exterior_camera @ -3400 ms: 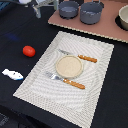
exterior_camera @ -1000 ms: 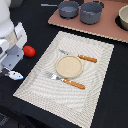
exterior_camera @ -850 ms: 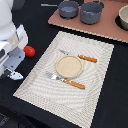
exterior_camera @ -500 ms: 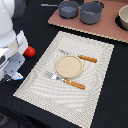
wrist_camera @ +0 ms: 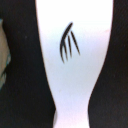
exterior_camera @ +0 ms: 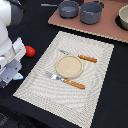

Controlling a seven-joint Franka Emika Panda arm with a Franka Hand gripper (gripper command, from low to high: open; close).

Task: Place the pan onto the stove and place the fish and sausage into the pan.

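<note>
Arm low at the exterior view's left, over the fish (wrist_camera: 72, 65) on the dark surface (exterior_camera: 110, 90); fingers open. Risk: flat fish slips from pinch. Pan (exterior_camera: 68, 8) already sits on stove (exterior_camera: 107, 31); sausage (exterior_camera: 30, 51) nearby.

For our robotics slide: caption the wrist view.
Wrist camera close above the white fish, dark fin marking visible, on a black surface.

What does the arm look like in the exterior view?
The arm has bulky, rounded white shells with a dark grey band at the upper joint. Its lower end is blocky, white and grey, with a small blue patch. No cables or lettering are discernible; the claw itself can't be made out.
</note>
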